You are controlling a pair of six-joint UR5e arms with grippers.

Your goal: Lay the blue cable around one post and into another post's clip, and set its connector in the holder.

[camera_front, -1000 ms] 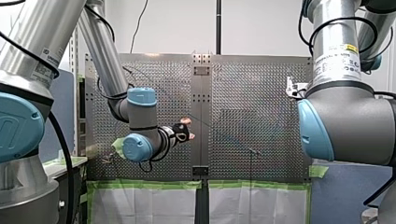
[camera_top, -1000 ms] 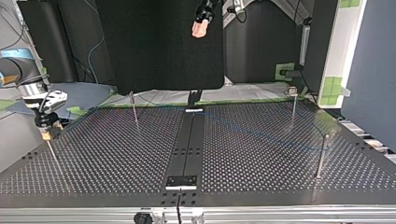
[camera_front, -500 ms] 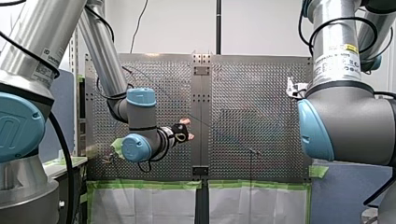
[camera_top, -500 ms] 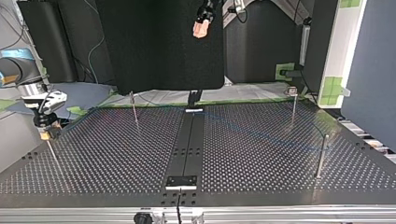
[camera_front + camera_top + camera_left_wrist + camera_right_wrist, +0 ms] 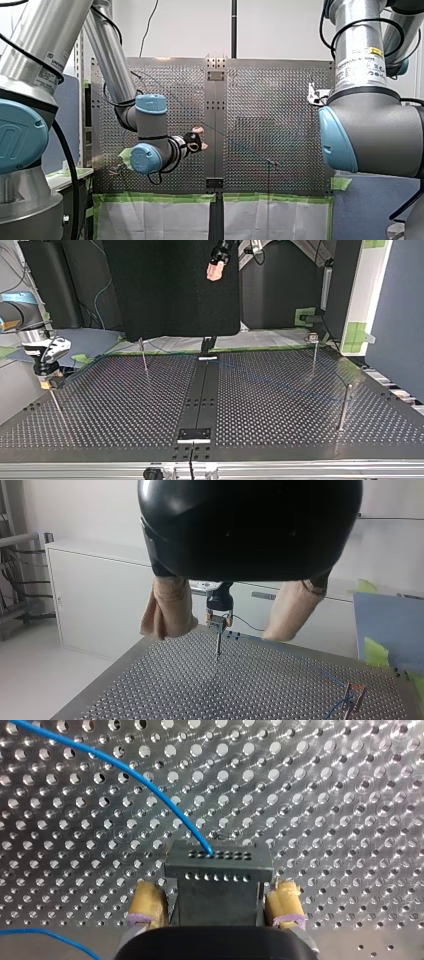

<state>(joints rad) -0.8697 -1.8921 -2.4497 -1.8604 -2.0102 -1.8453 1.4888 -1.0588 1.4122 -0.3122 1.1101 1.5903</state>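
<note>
In the right wrist view a dark grey connector (image 5: 220, 862) sits in the holder on top of a post. The blue cable (image 5: 135, 775) runs into it from across the perforated table. My right gripper (image 5: 217, 887) is open, one yellow pad on each side of the connector block. In the top view this gripper (image 5: 48, 382) hangs over the post (image 5: 56, 407) at the left edge. The cable (image 5: 280, 385) shows as a faint line toward the right-hand post (image 5: 344, 407). My left gripper (image 5: 217, 634) is open and empty, raised high (image 5: 215, 271) above the table's far side.
A post with a clip (image 5: 352, 702) holds blue cable off to one side of my left gripper. Two more thin posts (image 5: 144, 357) (image 5: 314, 352) stand near the top view's far edge. A dark centre strip (image 5: 200, 400) divides the table. A black panel (image 5: 170, 285) stands behind.
My right gripper has shifted very slightly toward the top view's left, still over the post. My left arm has barely moved.
</note>
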